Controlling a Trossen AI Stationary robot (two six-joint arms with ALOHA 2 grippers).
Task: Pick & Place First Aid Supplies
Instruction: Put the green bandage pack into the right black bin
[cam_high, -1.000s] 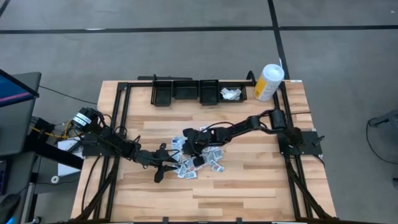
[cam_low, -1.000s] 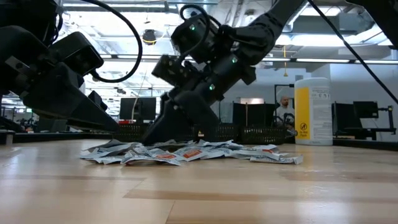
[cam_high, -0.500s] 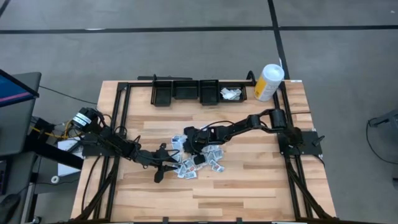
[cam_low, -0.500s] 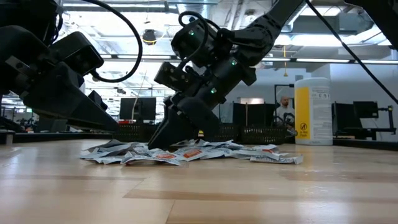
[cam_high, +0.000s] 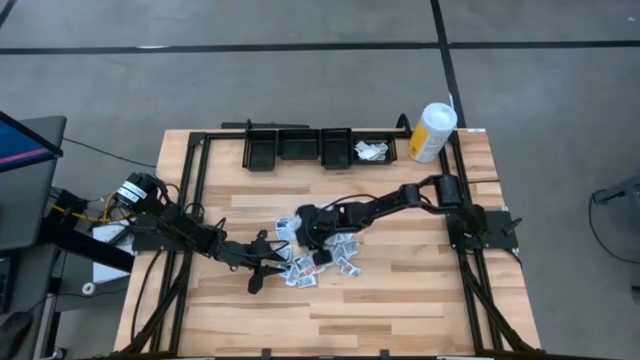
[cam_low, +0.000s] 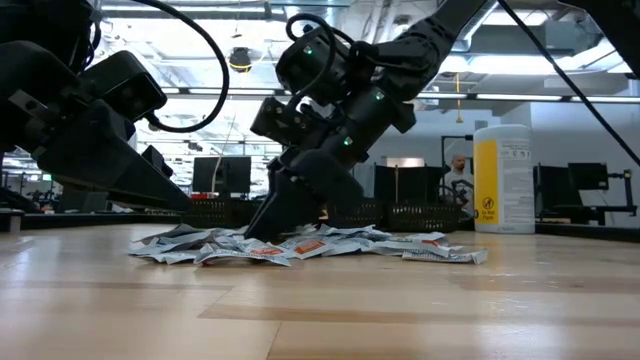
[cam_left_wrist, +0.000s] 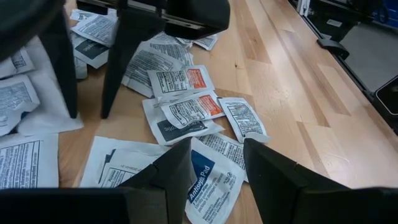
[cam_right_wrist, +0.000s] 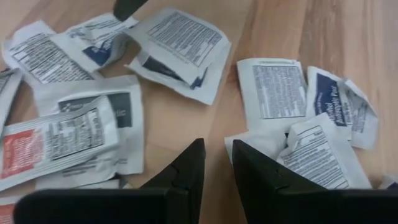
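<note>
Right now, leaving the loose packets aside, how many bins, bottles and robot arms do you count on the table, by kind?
Black bins: 4
White-and-yellow bottle: 1
Robot arms: 2 (left arm, right arm)
Total: 7
The packets overlap too much to count.

The small flat paper packets (cam_high: 322, 252) are white with fine grey-blue print, some with dark navy panels, some with orange-red patches (cam_left_wrist: 198, 79). The wooden plank worktop (cam_high: 400, 290) is pale blond. The tall plastic canister (cam_high: 433, 131) is white and yellow.
</note>
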